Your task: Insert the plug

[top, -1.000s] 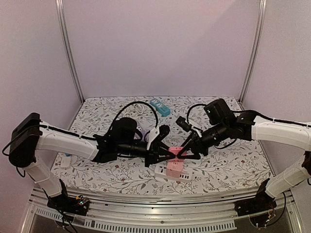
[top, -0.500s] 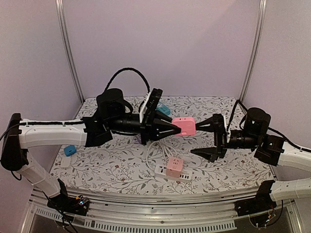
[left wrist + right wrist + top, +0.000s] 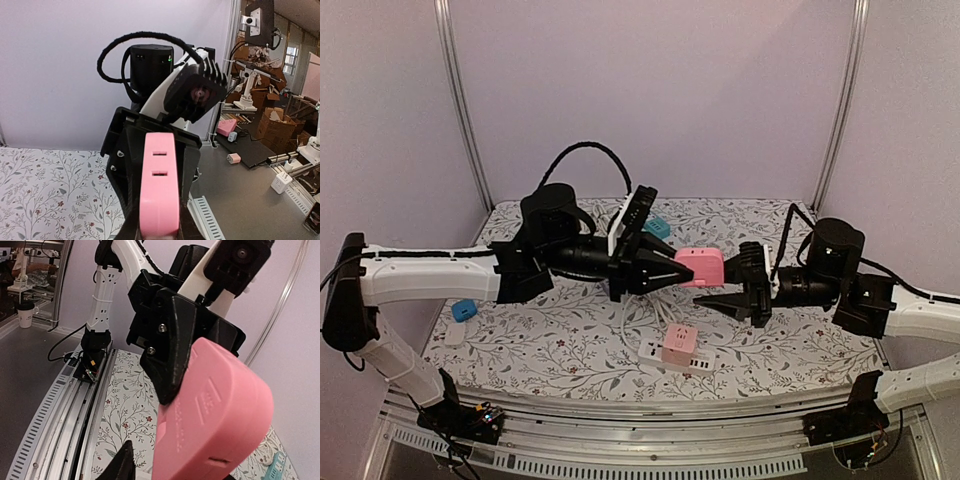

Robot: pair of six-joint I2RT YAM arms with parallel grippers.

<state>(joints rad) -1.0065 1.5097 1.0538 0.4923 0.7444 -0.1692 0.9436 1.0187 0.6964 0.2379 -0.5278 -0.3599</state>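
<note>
One pink plug (image 3: 701,266) hangs in mid-air, clamped in the left fingers (image 3: 658,281), with the right fingers (image 3: 728,301) apart around its free end (not yet gripping), so if the left pair lets go early it could drop to the tabletop (image 3: 800,340) below them.

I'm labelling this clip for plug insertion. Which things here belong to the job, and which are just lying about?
In the job: pink plug, held in the air by the left gripper; right gripper beside it; white power strip on the table.
Lying about: teal block at the back; small blue block at the left; second pink cube on the strip.
</note>
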